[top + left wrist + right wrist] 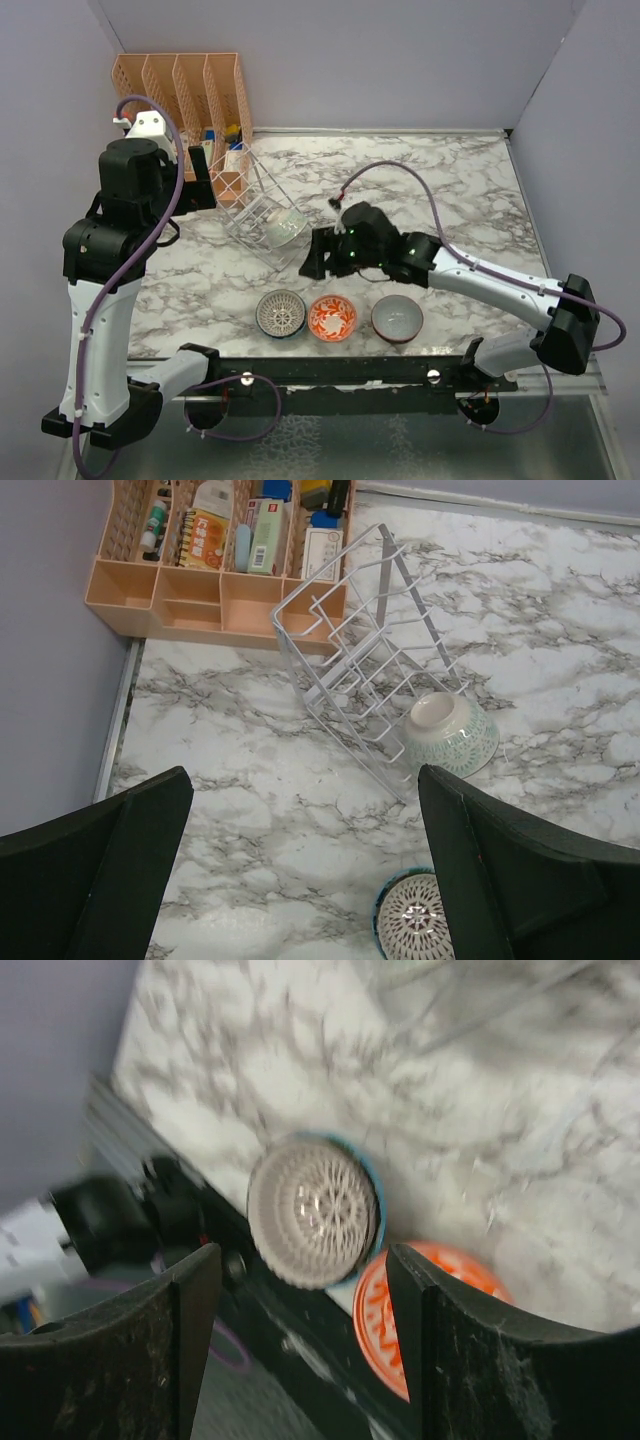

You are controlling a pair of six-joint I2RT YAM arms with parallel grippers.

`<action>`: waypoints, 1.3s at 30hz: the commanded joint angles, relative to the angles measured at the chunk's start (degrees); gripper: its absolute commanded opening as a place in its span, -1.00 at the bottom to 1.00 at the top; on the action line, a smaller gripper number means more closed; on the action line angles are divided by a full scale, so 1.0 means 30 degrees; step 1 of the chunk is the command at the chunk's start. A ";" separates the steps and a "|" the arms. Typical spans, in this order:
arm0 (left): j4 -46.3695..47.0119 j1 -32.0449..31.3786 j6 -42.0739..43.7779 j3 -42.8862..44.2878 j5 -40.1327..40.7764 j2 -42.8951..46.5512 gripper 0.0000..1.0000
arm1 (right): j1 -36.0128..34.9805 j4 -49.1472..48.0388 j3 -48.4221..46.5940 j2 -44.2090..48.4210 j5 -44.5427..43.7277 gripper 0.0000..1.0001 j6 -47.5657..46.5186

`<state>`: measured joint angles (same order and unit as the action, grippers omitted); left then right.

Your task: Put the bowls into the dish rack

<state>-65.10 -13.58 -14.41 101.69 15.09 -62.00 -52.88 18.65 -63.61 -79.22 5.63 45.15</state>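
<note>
1. Closest to me, three bowls sit in a row at the near edge of the marble table [460,190]. All three are well on the near side of the dish rack [245,185].
2. First in the row is the lattice bowl [281,313], almost straight in front of the rack. Just beside it, a bit to the rack's right, is the orange bowl [332,317]. Farthest to the rack's right is the grey bowl with the red rim [397,318].
3. Next comes the right gripper [312,258]. It hangs between that row and the rack, just off the rack's near right corner. Its fingers [150,1350] are apart and nothing is between them. My wrist picture there is blurry, but it looks down on the lattice bowl and the orange bowl.
4. Then the rack itself. It is tipped at a slant, not sitting flat.
5. Down at the rack's near right corner lies the leaf bowl [452,734]. It is on its side, with its bottom showing, and it touches the wires. I cannot tell if it is inside.
6. On the rack's left side, the left gripper [305,780] hangs high over the table. Its fingers [120,860] are wide apart and hold nothing.
7. Farthest away, behind the rack and to its left, stands the orange organizer [185,90]. It has small things in its slots.
</note>
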 commanded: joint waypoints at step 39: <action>-0.0405 -0.0035 -0.0614 0.0153 0.1239 0.0553 0.98 | -0.7674 0.2292 0.3006 -0.3924 -0.5295 -0.13 -0.5936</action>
<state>-65.45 -13.58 -15.94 101.67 17.30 -61.56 -74.83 26.79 -54.98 -89.65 -7.77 27.11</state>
